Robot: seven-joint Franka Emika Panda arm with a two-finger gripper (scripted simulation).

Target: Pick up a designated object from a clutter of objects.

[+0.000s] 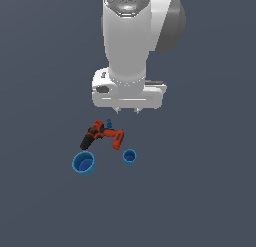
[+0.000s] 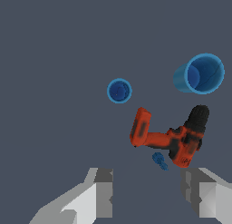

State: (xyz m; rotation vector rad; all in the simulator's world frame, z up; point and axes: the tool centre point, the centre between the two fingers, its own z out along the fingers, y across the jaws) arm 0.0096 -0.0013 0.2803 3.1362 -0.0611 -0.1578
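Gripper (image 2: 147,196) hangs wide open and empty above the clutter, so this looks like the approach step, nothing grabbed yet. The drill (image 1: 101,134) lies nearest under it; the big cup (image 1: 83,163) sits just past the drill's black end, upright, small cup (image 1: 129,156) well apart from it. Next I'd guess it needs to shift over the big cup and drop onto its rim.

Large cup (image 1: 83,163): you find it on the floor at the exterior view's left, just beside the drill's (image 1: 102,134) chuck end.
Small cup (image 1: 129,156): near the drill's base — well apart from the large cup.
Tiny piece (image 1: 109,123): beside the drill, opposite the cups.
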